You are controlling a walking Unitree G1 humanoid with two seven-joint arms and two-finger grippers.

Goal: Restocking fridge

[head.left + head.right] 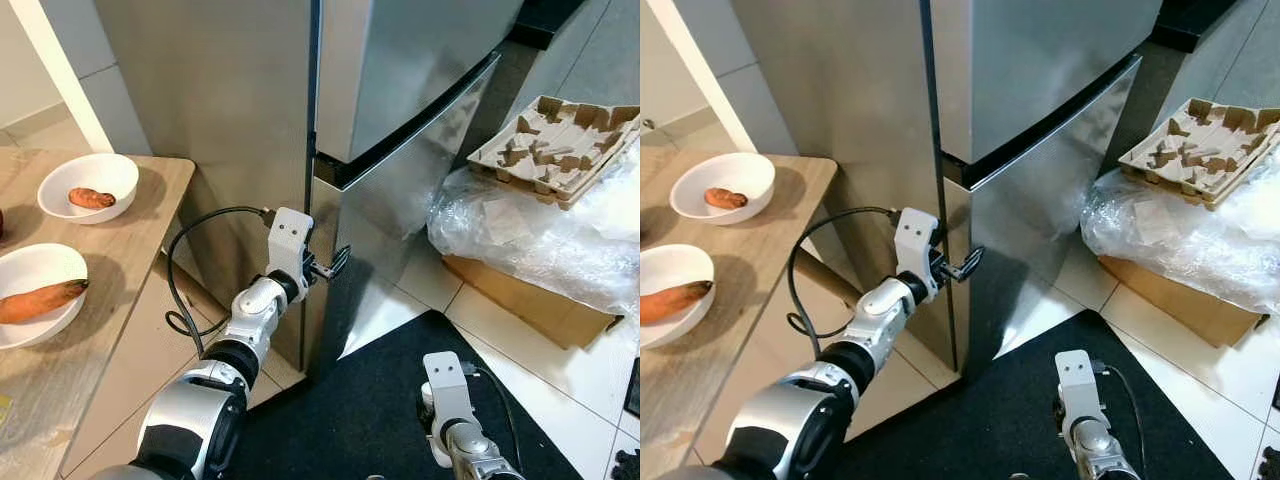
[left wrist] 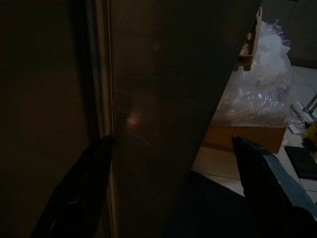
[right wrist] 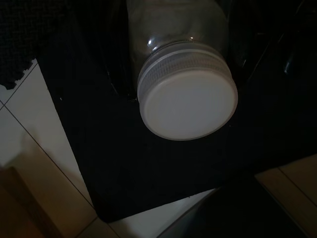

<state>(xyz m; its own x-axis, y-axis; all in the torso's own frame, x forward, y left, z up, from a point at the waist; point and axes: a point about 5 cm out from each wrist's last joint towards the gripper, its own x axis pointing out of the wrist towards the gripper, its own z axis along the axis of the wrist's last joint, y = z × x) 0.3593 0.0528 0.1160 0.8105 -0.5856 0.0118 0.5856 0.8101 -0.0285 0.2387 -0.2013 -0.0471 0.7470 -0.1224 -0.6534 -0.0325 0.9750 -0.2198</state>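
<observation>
- The left gripper point(image 1: 335, 264) is at the fridge point(image 1: 400, 130), its fingers spread against the left edge of the lower door; the fingertips are hard to make out in the dim wrist view.
- The right gripper hangs low before the fridge, over the dark mat point(image 1: 360, 400), pinching a clear jar point(image 3: 183, 84) with a white lid; its fingers are mostly lost in shadow.
- Two white bowls point(image 1: 88, 185) holding orange vegetables sit on the wooden table beside the fridge, the nearer one cut off.
</observation>
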